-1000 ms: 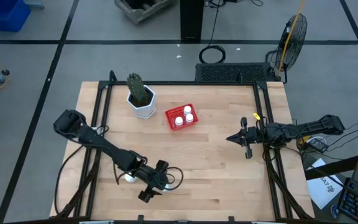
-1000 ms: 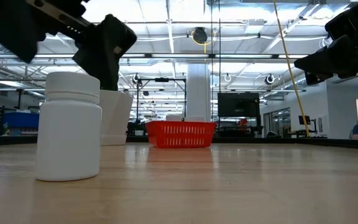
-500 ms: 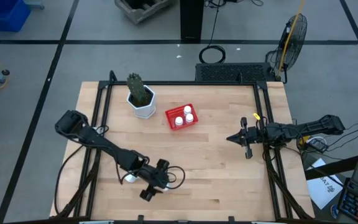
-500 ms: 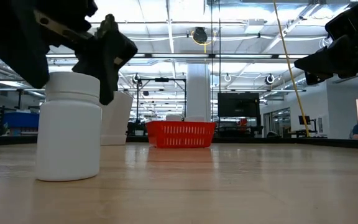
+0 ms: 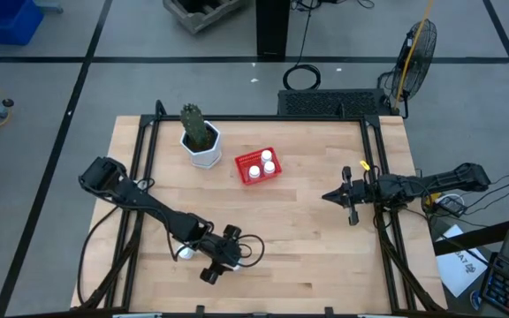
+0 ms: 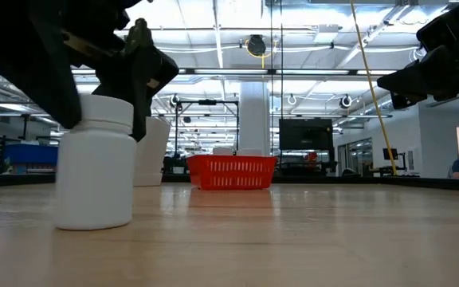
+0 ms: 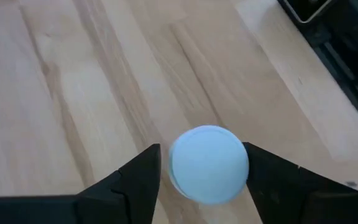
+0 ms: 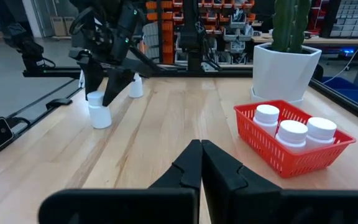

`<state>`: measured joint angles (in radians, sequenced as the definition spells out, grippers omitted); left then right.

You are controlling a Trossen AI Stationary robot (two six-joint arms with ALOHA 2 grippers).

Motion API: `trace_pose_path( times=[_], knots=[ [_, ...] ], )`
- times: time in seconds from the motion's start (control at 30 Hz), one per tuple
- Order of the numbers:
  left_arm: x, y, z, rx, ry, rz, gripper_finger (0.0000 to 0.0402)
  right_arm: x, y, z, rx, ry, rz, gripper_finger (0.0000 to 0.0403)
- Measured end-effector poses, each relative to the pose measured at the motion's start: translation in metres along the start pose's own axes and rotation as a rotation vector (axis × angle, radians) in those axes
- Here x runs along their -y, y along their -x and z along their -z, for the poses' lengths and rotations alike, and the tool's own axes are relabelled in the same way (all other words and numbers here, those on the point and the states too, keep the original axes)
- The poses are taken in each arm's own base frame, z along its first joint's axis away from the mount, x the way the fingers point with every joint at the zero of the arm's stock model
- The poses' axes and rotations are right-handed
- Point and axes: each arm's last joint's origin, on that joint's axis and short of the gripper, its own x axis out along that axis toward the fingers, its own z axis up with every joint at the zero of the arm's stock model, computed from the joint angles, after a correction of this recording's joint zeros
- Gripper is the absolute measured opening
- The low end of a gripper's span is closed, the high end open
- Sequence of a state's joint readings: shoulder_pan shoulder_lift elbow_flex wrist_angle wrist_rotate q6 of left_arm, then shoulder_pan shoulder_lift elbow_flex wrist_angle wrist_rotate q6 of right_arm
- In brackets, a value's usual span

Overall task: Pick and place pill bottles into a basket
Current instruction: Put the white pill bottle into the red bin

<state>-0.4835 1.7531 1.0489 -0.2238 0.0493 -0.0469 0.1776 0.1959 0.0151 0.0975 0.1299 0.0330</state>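
Open jaws of the left gripper (image 5: 200, 261) straddle an upright pill bottle (image 5: 185, 253) near the table's (image 5: 307, 238) front-left; three bottles sit in the red basket (image 5: 257, 166). Low view: bottle (image 6: 96, 163) stands on the wood. Right wrist view: right gripper (image 8: 200, 157) is closed, empty.

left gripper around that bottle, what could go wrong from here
1. The left gripper straddles the bottle with its fingers open and close on either side; an off-centre close could tip it or push it along the table.
2. A second bottle stands loose close by; the arm's lift could knock it.
3. The basket already holds three bottles, so space for a drop looks tight; one could land on a cap and roll out.
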Motion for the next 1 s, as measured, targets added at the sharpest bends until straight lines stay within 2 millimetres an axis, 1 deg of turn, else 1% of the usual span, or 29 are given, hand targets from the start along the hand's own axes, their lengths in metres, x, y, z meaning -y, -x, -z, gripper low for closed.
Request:
trace_pose_path(
  times=[0.27,0.4,0.53,0.63,0.77,0.9,1.0],
  knots=[
    [-0.001,0.000,-0.001,0.011,-0.019,-0.043,0.0166,0.000,0.000,0.000,0.000,0.000,0.000,0.0000],
    [-0.003,0.000,-0.001,0.006,-0.057,-0.111,0.0166,0.000,0.000,0.000,0.000,0.000,0.000,0.0000],
    [-0.010,0.012,-0.003,0.010,-0.093,-0.219,0.0173,0.000,0.000,0.000,0.000,0.000,0.000,0.0000],
    [-0.020,0.029,-0.005,0.013,-0.103,-0.309,0.0179,0.000,0.000,0.000,0.000,0.000,0.000,0.0000],
    [-0.039,0.061,-0.012,0.062,-0.118,-0.403,0.0166,0.000,0.000,0.000,0.000,0.000,0.000,0.0000],
    [-0.065,0.101,-0.016,0.139,-0.114,-0.468,0.0166,0.000,0.000,0.000,0.000,0.000,0.000,0.0000],
    [-0.092,0.131,-0.016,0.210,-0.057,-0.550,0.0174,0.000,0.000,0.000,0.000,0.000,0.000,0.0000]
  ],
)
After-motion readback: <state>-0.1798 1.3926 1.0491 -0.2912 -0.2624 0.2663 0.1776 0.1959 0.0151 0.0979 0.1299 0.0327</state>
